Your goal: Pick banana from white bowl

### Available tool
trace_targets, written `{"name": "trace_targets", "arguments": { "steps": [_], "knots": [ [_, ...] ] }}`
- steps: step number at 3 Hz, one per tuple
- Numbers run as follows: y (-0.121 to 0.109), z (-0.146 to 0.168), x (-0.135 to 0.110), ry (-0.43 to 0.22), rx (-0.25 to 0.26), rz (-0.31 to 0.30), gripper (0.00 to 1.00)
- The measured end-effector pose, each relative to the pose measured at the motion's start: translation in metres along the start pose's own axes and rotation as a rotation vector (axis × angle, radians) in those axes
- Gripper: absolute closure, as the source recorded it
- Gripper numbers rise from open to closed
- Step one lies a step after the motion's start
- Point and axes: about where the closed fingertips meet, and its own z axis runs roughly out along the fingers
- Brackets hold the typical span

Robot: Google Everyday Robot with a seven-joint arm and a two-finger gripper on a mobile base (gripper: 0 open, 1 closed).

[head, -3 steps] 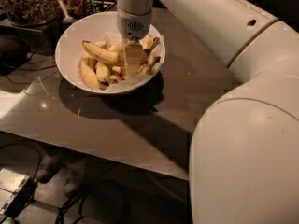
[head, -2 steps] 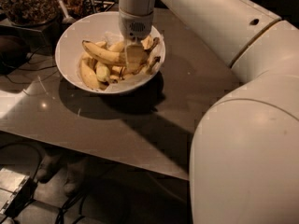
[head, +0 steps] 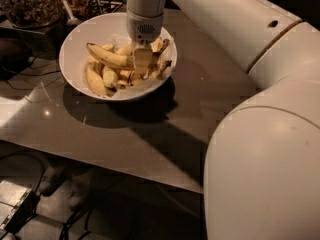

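Nut container [head: 25, 4]: well left of the tool, beyond it.
White bowl [head: 70, 66]: on the counter [head: 125, 134], directly beneath the tool.
Banana [head: 107, 57]: lies atop the shorter bananas [head: 95, 80] in the bowl, stretching left from the tool.
Tool [head: 142, 59]: down inside the bowl at the banana's right end; cannot tell whether apart or clamped.

Lab-like workspace, grey table [head: 125, 134], floor cables [head: 70, 226], claw [head: 142, 59] in white bowl [head: 75, 46].

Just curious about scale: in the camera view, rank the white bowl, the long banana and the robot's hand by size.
1. white bowl, clearly largest.
2-3. banana and hand look about alike; the hand, down in the bowl at the banana's end, blends into the arm, so no firm ranking.
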Motion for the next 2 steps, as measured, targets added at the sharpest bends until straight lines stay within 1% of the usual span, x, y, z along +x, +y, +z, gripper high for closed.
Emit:
{"name": "trace_targets", "arguments": {
  "steps": [1, 2],
  "knots": [
    [0.016, -0.022, -0.003, -0.057, 0.056, -0.028, 1.00],
    [0.047, -0.053, -0.004, -0.120, 0.115, -0.060, 1.00]
  ]
}}
